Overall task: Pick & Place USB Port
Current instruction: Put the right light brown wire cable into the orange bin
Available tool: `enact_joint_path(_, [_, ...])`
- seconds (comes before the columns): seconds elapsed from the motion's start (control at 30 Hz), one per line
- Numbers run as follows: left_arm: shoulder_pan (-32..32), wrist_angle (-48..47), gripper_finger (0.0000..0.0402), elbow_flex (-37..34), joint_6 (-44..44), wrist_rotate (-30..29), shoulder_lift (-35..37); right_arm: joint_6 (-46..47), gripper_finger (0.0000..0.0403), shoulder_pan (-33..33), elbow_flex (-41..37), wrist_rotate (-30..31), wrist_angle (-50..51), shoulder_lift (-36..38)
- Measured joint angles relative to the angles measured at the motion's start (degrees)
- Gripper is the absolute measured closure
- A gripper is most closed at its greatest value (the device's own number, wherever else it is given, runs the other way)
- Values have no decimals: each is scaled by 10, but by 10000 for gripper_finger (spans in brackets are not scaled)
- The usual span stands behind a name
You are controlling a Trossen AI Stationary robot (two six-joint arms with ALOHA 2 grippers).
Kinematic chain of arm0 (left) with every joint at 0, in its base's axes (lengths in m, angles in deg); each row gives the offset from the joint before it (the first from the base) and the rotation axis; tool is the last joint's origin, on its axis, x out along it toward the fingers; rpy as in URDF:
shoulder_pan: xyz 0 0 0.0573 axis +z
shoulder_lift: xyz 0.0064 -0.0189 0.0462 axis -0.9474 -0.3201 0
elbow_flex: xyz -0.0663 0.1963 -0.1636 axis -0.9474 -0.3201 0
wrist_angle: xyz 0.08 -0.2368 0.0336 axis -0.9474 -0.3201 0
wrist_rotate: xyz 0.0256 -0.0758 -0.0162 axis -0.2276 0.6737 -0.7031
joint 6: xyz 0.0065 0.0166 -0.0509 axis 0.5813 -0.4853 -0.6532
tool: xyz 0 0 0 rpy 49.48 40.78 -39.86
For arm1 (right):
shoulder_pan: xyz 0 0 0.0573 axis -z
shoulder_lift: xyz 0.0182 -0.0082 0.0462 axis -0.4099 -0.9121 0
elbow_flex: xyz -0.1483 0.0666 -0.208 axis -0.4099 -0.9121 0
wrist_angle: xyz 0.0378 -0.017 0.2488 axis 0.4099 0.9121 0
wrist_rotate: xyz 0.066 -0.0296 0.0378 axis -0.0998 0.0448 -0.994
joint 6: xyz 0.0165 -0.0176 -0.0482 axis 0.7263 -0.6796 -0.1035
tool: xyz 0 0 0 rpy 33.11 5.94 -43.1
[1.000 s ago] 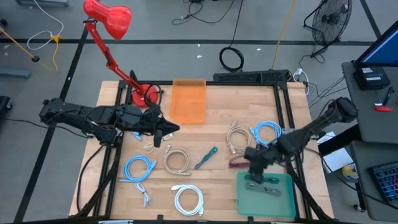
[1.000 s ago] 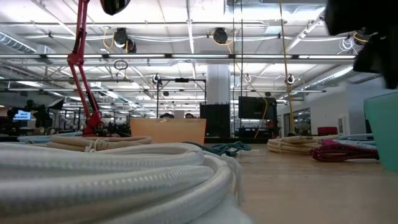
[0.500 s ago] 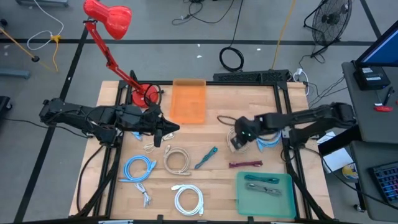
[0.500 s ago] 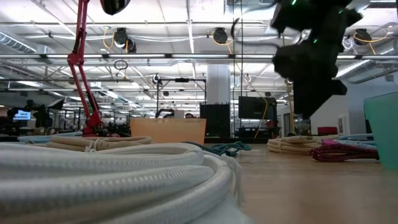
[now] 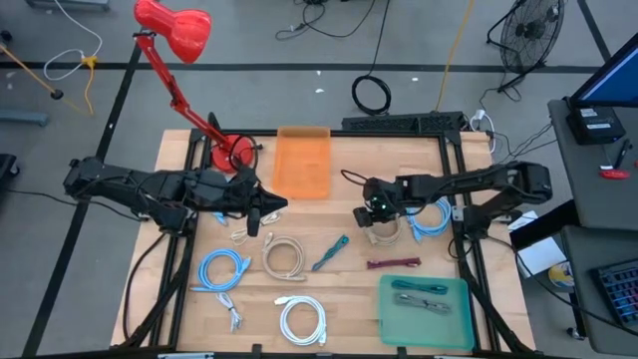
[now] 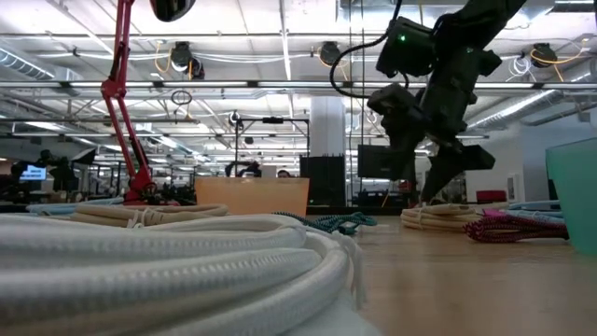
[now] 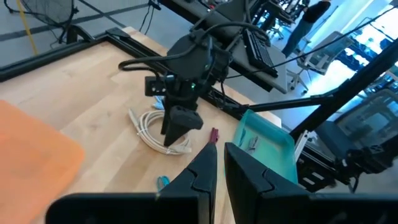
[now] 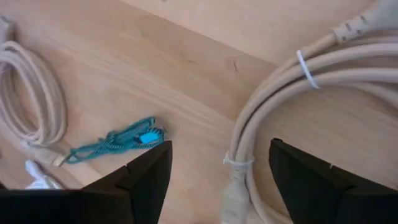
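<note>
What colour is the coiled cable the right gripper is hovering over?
Beige. The coiled cable, bound with a white tie, shows best in the right wrist view, between the open right gripper fingers.

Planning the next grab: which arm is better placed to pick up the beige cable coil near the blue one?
The right. Its open gripper hangs right over the beige coil; the left gripper, shut, waits farther off near the orange tray.

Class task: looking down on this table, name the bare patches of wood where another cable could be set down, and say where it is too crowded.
Free: the strip between the orange tray and the beige cable coil under the right pincer, and the wood between the white coil and the green tray. Crowded: the middle row, where the blue coil, another beige coil and the teal cable lie close together.
</note>
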State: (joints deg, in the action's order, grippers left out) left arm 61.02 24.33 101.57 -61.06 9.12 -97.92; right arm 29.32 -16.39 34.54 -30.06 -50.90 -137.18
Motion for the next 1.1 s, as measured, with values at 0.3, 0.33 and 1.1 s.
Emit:
enact_joint_path(0.3, [-12,-1,369,0,1,-10,0,-8,147,0,0,25,-16,-49])
enact_joint_path(0.33, [-13,-1,369,0,0,-10,0,-9,147,0,0,34,-20,-52])
enact_joint_path(1.1, [-22,-4,369,0,-23,-10,0,-207,374,-29,168,53,123,-63])
